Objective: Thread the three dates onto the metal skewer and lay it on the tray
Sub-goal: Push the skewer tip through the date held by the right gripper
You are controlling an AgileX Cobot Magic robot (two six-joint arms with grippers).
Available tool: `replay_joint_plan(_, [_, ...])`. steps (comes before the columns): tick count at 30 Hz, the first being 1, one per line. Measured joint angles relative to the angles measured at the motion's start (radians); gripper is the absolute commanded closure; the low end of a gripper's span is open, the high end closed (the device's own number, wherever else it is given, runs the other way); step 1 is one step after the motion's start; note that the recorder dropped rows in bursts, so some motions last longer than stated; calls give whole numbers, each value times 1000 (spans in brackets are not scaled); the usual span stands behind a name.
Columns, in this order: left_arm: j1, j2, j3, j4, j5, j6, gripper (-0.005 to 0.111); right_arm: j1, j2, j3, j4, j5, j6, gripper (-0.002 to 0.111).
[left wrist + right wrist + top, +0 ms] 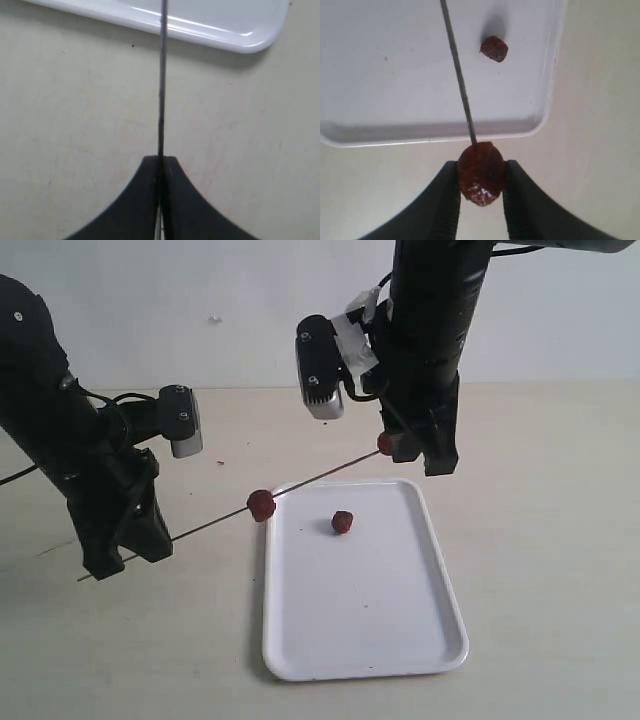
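Exterior camera: raised, looking down across the table (pixel 540 490), whole tray (pixel 360 610) in frame. Wrist cameras (one per arm) look down from close range; all views share skewer (pixel 162 75) and tray.

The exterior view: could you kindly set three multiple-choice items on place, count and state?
1. Where is the loose dark reddish-brown wrinkled date? A on the flat white plastic tray; B beside it; C under it.
2. How many dates show? A one; B two; C three.
3. The right pincer is: A open; B shut on a date; C shut on the tray.
Key: A, it rests on the tray floor; C, plus the threaded date on the thin grey metal skewer and the held date; B, its jaws clamp the held date.
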Motion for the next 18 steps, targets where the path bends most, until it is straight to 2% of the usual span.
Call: replay_joint_plan(18, [0,0,0,-14,-2,0,107,0,0,0,64,0,0,79])
